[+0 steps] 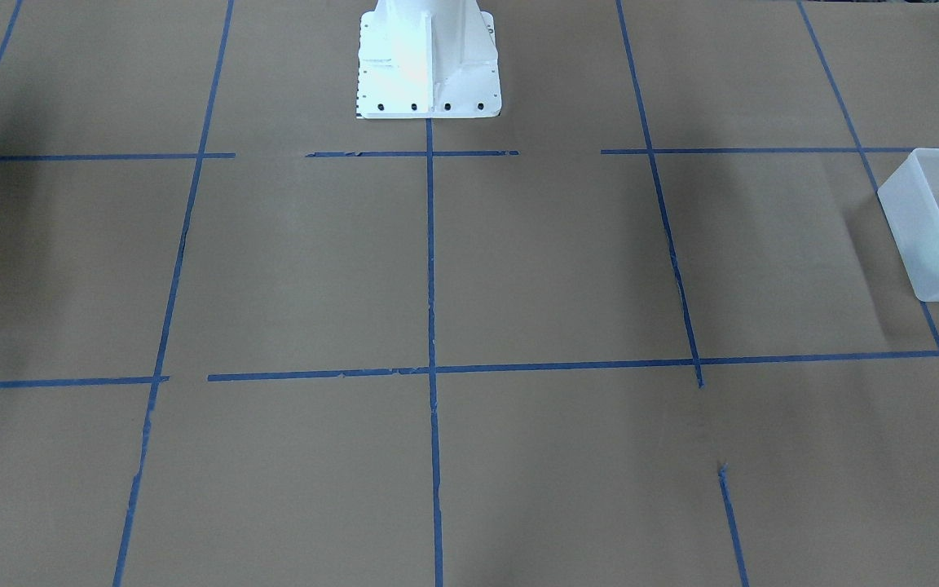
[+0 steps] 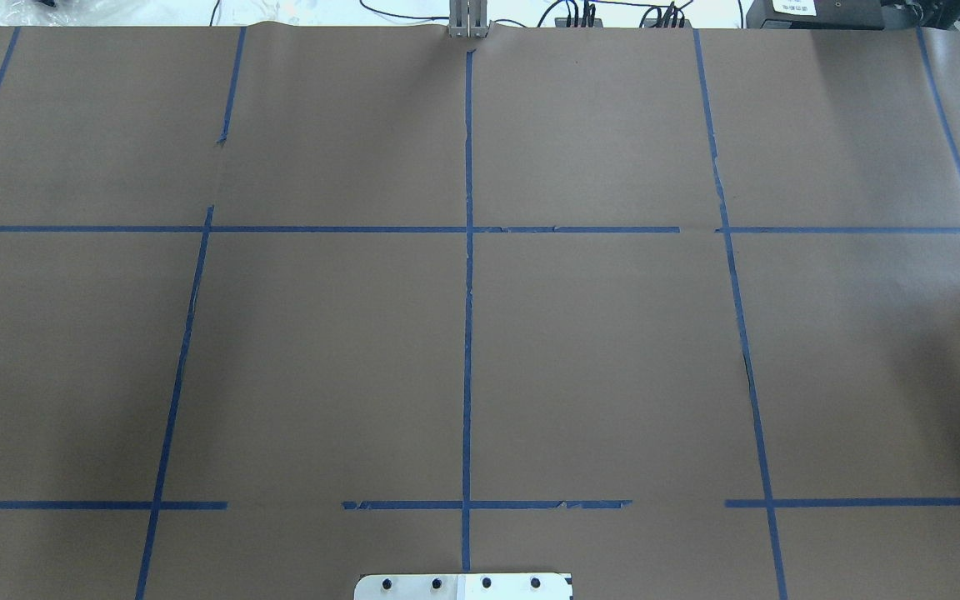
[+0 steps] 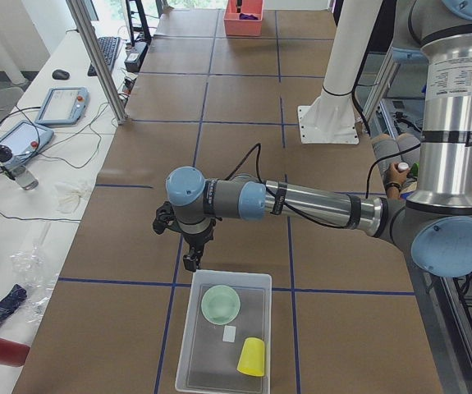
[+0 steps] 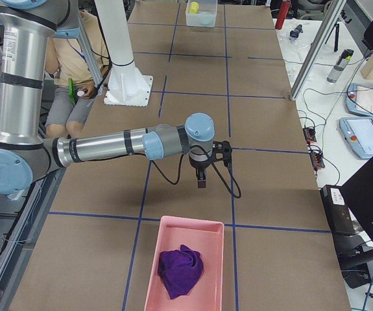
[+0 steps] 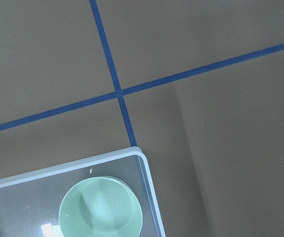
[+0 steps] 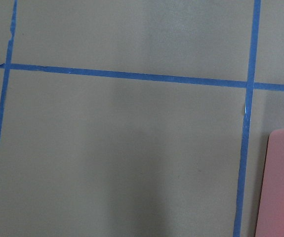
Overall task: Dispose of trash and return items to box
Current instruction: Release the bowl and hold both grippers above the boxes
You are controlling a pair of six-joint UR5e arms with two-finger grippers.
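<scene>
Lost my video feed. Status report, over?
Left gripper near the box, right gripper near pink bin; open or shut unclear. Green bowl, yellow cup inside box. Purple cloth in pink bin. Nothing blocking seen.

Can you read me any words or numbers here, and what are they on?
No text is readable.
White label inside the box: too small to read.
Sticker on the left arm: print too small.
Paper tag on the black device: blurred.
</scene>
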